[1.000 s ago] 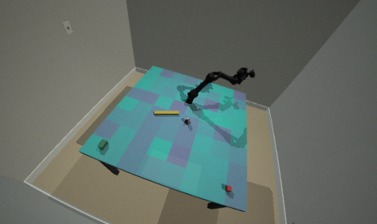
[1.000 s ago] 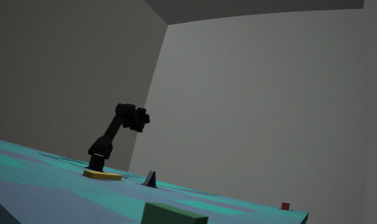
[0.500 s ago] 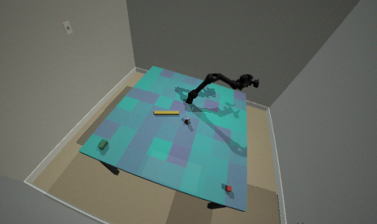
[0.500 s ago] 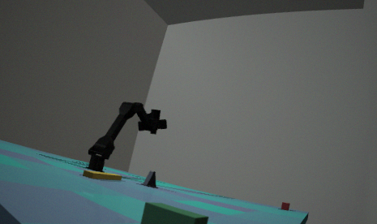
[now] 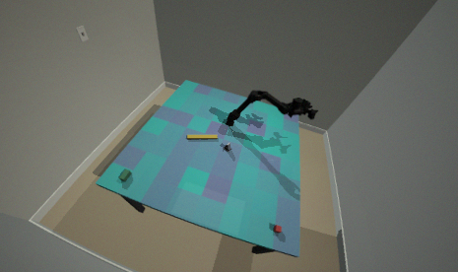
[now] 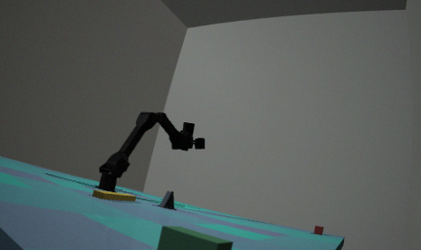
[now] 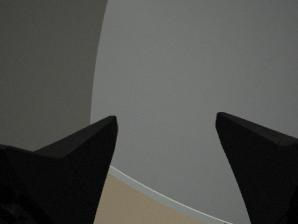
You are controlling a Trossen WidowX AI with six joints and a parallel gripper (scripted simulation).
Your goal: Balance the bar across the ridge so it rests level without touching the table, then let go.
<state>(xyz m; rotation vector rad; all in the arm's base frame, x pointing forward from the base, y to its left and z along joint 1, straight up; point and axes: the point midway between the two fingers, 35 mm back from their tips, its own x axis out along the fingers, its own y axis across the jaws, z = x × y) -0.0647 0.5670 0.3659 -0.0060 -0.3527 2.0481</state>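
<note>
Wall plate: you can see 1 small white plate point(image 5: 82, 34) up on the wall at the far left of the top view.
Green block: you have 1 green block point(image 5: 125, 174) point(image 6: 192, 240), near the left corner of the table in the top view.
Table: you have 1 table point(image 5: 199, 179) point(image 6: 79, 222) with blue, green and purple patches. The top view shows you 2 dark legs point(image 5: 134, 203) under it.
Yellow bar: you have 1 yellow bar point(image 5: 202, 137) point(image 6: 114, 196). It lies flat on the table, left of the ridge, near it but not touching. It is not up on the ridge.
Ridge: you have 1 small grey ridge point(image 5: 227, 147) point(image 6: 167, 200). It stands on the table with its thin edge up, just right of the bar.
Arm: you have 1 black arm point(image 5: 258, 95) point(image 6: 146, 119). It goes up, bends, and reaches off to the right in the top view.
Red block: you have 1 little red block point(image 5: 278, 229) point(image 6: 319, 230), near the table's bottom right corner in the top view.
Claw: you have 1 claw point(image 5: 313, 113) point(image 6: 199, 143) point(image 7: 168, 120) at the arm's end, high up, well apart from the bar. Its 2 black fingers stand wide, and it holds 0 things. Between them, your wrist view shows the grey wall point(image 7: 175, 60).
</note>
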